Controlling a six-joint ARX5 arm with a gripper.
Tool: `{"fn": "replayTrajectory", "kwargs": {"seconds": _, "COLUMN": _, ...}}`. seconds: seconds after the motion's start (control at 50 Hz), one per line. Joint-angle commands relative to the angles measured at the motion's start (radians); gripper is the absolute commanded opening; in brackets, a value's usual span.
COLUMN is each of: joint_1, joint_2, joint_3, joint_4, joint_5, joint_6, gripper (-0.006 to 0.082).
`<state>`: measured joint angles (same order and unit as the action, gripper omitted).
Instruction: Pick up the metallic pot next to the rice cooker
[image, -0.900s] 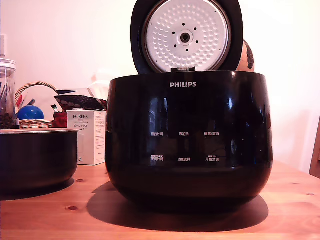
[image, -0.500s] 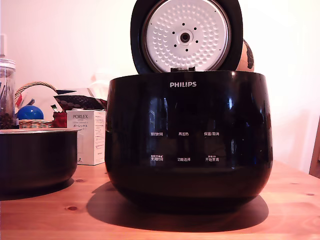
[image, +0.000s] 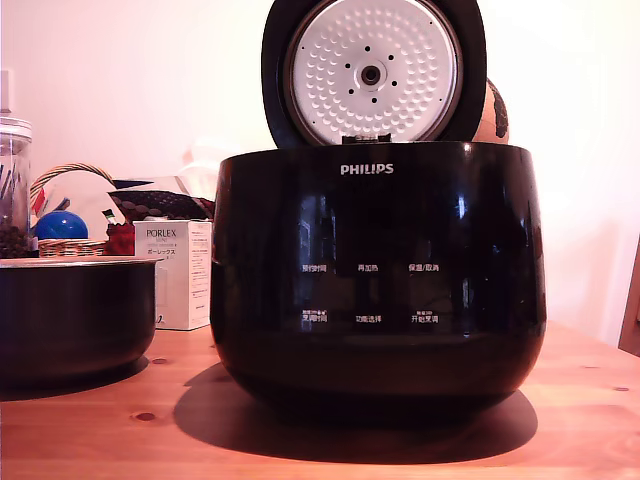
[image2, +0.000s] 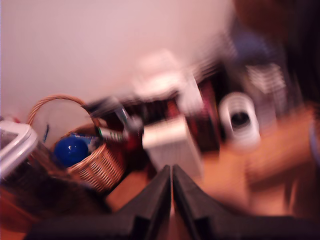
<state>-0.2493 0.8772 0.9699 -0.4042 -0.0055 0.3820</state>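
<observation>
The rice cooker (image: 378, 275), large, glossy black and marked PHILIPS, fills the middle of the exterior view. Its round lid (image: 372, 70) stands open and shows a dimpled silver plate. The metallic pot (image: 72, 318), dark with a thin pale rim, sits on the wooden table at the exterior view's left, apart from the cooker. My gripper (image2: 172, 169) shows only in the blurred wrist view. Its two black fingers are pressed together with nothing between them, pointing toward a white box (image2: 167, 145). The exterior view does not show the arm.
Behind the pot stand a white PORLEX box (image: 180, 272), a wicker basket (image: 68, 243) holding a blue ball (image: 61, 225), and a clear jar (image: 13, 200). The basket (image2: 97, 165) and ball (image2: 71, 150) also appear in the wrist view. A brown rounded object (image: 491, 112) peeks from behind the lid.
</observation>
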Motion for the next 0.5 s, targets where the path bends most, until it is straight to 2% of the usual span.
{"fn": "replayTrajectory", "kwargs": {"seconds": 0.0, "joint_1": 0.019, "joint_2": -0.01, "joint_3": 0.035, "joint_4": -0.24, "joint_5": 0.046, "joint_6": 0.18, "gripper": -0.0022}}
{"fn": "replayTrajectory", "kwargs": {"seconds": 0.04, "joint_1": 0.026, "joint_2": -0.001, "joint_3": 0.042, "joint_4": -0.314, "joint_5": 0.083, "joint_6": 0.18, "gripper": -0.0022}}
{"fn": "replayTrajectory", "kwargs": {"seconds": 0.06, "joint_1": 0.028, "joint_2": 0.002, "joint_3": 0.044, "joint_4": -0.344, "joint_5": 0.097, "joint_6": 0.338, "gripper": -0.0022}}
{"fn": "replayTrajectory", "kwargs": {"seconds": 0.1, "joint_1": 0.033, "joint_2": 0.011, "joint_3": 0.044, "joint_4": -0.406, "joint_5": 0.111, "joint_6": 0.35, "gripper": -0.0022}}
{"fn": "replayTrajectory", "kwargs": {"seconds": 0.12, "joint_1": 0.035, "joint_2": 0.018, "joint_3": 0.044, "joint_4": -0.445, "joint_5": 0.122, "joint_6": 0.409, "gripper": -0.0022}}
{"fn": "replayTrajectory", "kwargs": {"seconds": 0.32, "joint_1": 0.04, "joint_2": 0.124, "joint_3": 0.044, "joint_4": -0.675, "joint_5": 0.144, "joint_6": 0.497, "gripper": -0.0022}}
{"fn": "replayTrajectory", "kwargs": {"seconds": 0.34, "joint_1": 0.04, "joint_2": 0.136, "joint_3": 0.044, "joint_4": -0.686, "joint_5": 0.143, "joint_6": 0.548, "gripper": -0.0021}}
{"fn": "replayTrajectory", "kwargs": {"seconds": 0.46, "joint_1": 0.04, "joint_2": 0.204, "joint_3": 0.044, "joint_4": -0.708, "joint_5": 0.144, "joint_6": 0.61, "gripper": 0.0009}}
{"fn": "replayTrajectory", "kwargs": {"seconds": 0.48, "joint_1": 0.04, "joint_2": 0.216, "joint_3": 0.044, "joint_4": -0.705, "joint_5": 0.143, "joint_6": 0.668, "gripper": 0.0021}}
